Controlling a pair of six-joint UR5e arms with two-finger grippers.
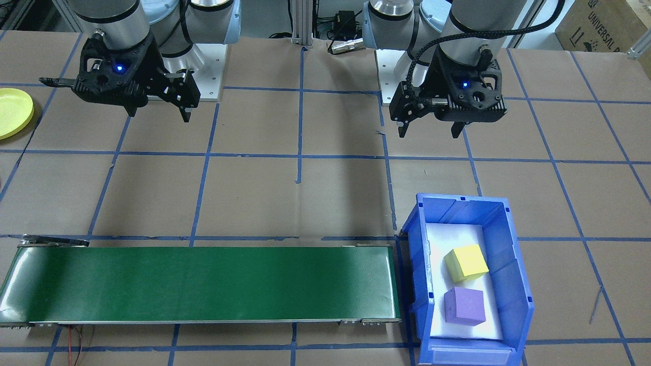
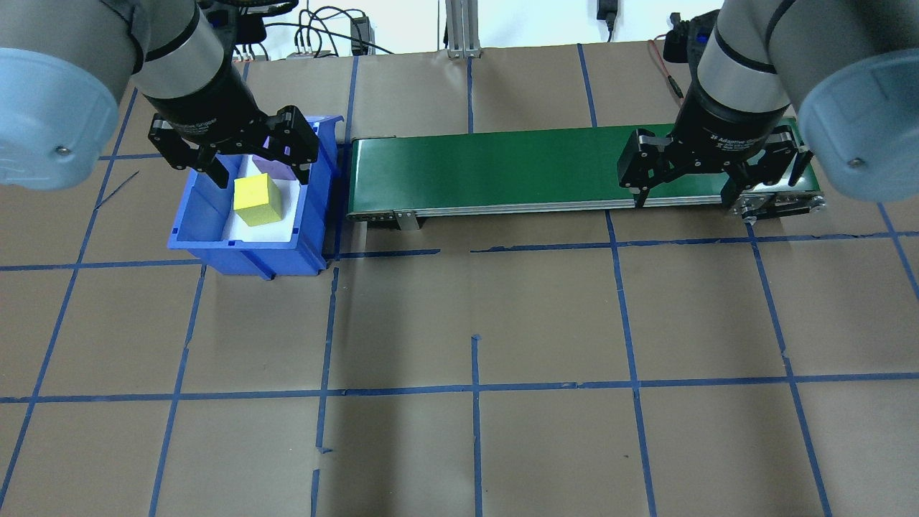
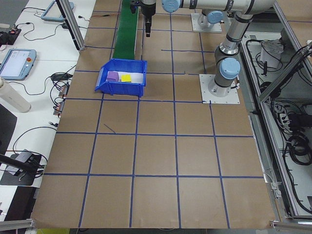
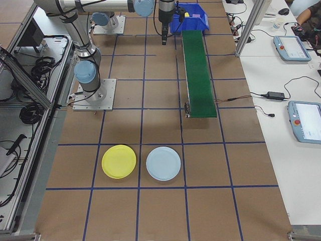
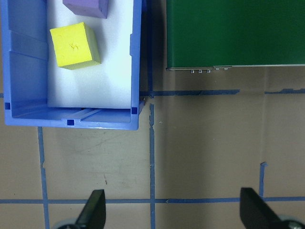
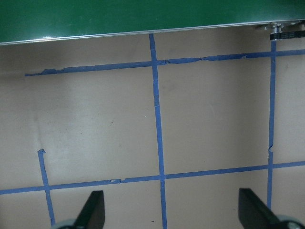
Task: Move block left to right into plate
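The left pincer (image 1: 431, 128) hangs released, fingers spread wide and holding nothing, in the upper right of the front-facing view, well above the desk (image 1: 325, 193). The right pincer (image 1: 185, 104), upper left there, is likewise released and bare. Below the left pincer, in the lower right, a blue bin (image 1: 513, 284) holds a yellow block (image 1: 466, 262) and, just beside it, a purple block (image 1: 464, 306), both foam-like cubes resting on a white liner. A green conveyor belt (image 1: 203, 284) runs leftward from the bin. The yellow plate (image 1: 12, 112), round with a shallow rim, sits at the left edge.
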